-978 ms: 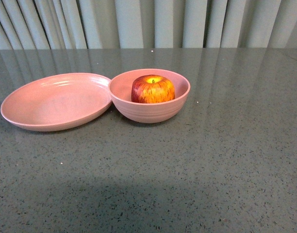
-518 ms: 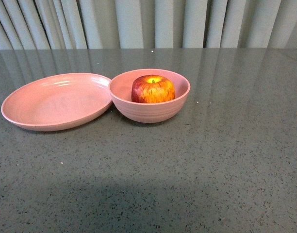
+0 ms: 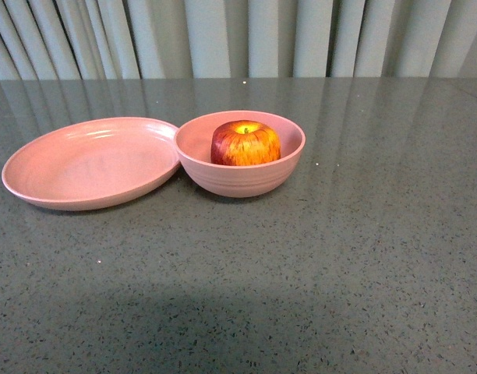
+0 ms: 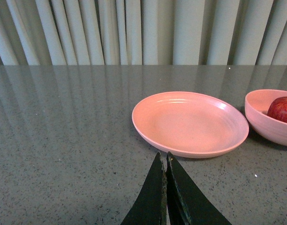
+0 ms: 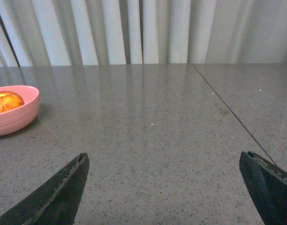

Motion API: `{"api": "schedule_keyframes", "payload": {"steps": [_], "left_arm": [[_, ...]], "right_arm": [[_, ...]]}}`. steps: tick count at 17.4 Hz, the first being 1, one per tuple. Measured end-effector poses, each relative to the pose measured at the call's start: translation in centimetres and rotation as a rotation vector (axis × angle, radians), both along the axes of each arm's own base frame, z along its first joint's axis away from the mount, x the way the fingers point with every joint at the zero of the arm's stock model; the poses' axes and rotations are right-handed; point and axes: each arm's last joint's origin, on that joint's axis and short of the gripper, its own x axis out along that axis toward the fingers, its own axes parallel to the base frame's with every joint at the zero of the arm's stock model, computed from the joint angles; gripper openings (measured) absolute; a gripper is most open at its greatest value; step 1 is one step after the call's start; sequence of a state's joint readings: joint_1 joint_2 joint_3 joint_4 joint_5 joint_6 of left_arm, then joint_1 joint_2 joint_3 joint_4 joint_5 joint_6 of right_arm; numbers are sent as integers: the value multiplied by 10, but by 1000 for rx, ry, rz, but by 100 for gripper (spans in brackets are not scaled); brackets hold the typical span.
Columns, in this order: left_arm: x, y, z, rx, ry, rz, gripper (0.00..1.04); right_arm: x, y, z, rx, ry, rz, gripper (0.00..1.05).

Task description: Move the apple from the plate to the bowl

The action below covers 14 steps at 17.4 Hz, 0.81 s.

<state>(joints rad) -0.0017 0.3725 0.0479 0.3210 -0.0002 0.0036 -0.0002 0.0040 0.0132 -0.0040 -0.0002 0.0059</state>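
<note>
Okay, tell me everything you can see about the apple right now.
The apple is round and red with yellow-orange streaks and a yellowish-green stem dimple on top. It sits upright inside the deep pink bowl, its top rising above the rim, its lower part hidden by the bowl's near wall. No gripper touches it. The left wrist view shows only its red side; the right wrist view shows its orange streaks.

The apple (image 3: 245, 143) is coloured red with yellow-orange streaks and a yellow stem dimple. The bowl (image 3: 240, 178) and plate (image 3: 90, 162) are finished in matte pink. The desk (image 3: 301, 265) is patterned grey-green with dark speckles. The curtain (image 3: 238, 37) is pale grey-white.
</note>
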Motion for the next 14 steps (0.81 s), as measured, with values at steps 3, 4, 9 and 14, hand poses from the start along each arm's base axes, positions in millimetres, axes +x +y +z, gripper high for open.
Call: {"api": "schedule_keyframes", "payload": {"steps": [3,4,9,14], "left_arm": [[-5,0,-7,0,-17,-2,1],[-6,0,-7,0,-15,0,1],[-10,0,-7,0,-18,0,1],[-13,0,-7,0,-18,0,1]], "right_arm": [[0,0,0,0,0,0,98],[0,0,0,0,0,0,98],[0,0,0,0,0,0,98],[0,0,0,0,0,0,98]]}}
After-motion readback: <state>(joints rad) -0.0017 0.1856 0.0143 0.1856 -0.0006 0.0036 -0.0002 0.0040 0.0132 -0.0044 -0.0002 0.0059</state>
